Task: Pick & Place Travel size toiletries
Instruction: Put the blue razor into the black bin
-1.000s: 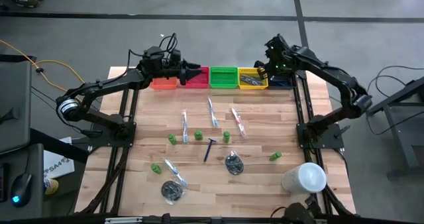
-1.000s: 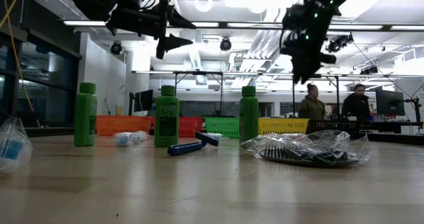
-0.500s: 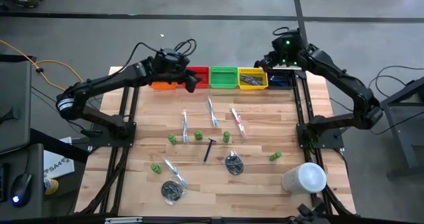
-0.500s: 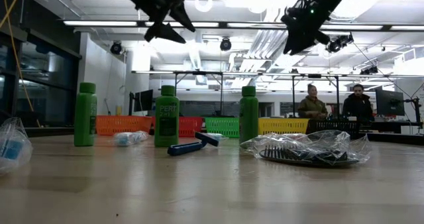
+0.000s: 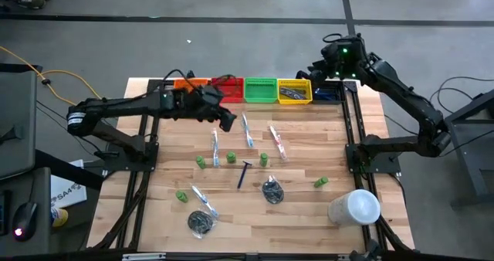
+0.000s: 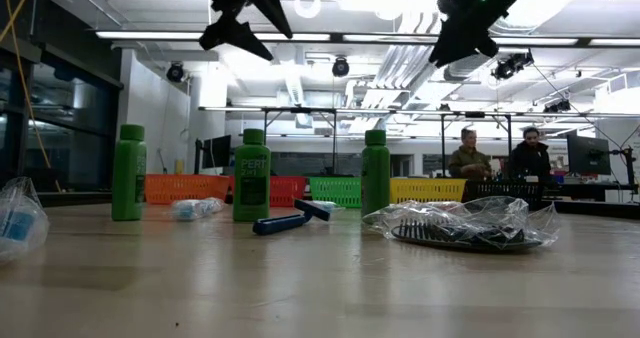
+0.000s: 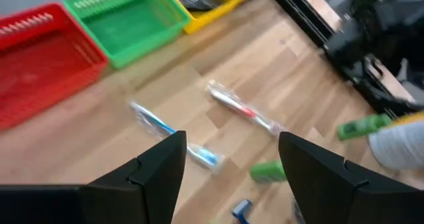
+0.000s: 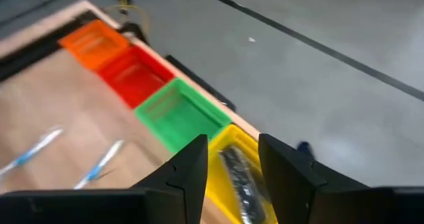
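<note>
Your yellow bin (image 5: pixel 294 92) at twelve o'clock holds combs; bottles (image 5: pixel 263 160), toothbrushes (image 5: pixel 246 130) and a razor (image 5: pixel 244 172) remain on the tabletop (image 5: pixel 309 145). Left hand (image 5: pixel 226 123) gapes wide and empty; right hand (image 5: pixel 319 66), narrower, carries nothing.

left claw (image 5: pixel 228 123) above wooden table (image 5: pixel 309 149), beside toothbrushes (image 5: pixel 247 131)

the yellow bin's (image 8: pixel 240 177) dark contents are blurred and partly hidden behind the right hand (image 8: pixel 230 159).

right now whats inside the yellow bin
The yellow bin holds dark, grey comb-like items, also visible in the right wrist view. How many, and anything beneath them, cannot be seen.
</note>
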Available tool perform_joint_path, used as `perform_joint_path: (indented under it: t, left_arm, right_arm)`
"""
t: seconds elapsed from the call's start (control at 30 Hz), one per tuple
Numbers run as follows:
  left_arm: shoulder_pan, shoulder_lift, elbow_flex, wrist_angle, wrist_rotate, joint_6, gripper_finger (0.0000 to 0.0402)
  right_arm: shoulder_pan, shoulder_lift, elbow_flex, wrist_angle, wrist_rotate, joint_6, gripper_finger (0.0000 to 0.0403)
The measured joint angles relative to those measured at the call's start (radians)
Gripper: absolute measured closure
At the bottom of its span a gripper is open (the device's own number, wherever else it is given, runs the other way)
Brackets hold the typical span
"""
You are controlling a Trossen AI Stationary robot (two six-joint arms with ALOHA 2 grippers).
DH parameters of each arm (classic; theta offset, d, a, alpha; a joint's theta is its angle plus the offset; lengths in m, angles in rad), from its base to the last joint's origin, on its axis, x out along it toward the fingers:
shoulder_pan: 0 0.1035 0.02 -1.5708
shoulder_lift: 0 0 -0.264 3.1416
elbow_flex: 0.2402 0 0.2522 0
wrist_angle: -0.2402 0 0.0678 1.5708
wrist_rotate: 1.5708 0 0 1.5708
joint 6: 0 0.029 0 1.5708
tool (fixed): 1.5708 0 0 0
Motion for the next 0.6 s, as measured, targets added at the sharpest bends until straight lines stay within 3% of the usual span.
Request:
perform_joint_path:
  t: [0.27, 0.6]
  left_arm:
    - [-0.105, 0.035, 0.003, 0.013, -0.04, -0.06, 0.016]
    - [-0.21, 0.136, 0.002, 0.006, -0.052, -0.199, 0.016]
  right_arm:
    - [0.0, -0.115, 0.0, -0.072, -0.13, 0.077, 0.0282]
    - [0.043, -0.201, -0.001, -0.183, -0.152, 0.067, 0.0283]
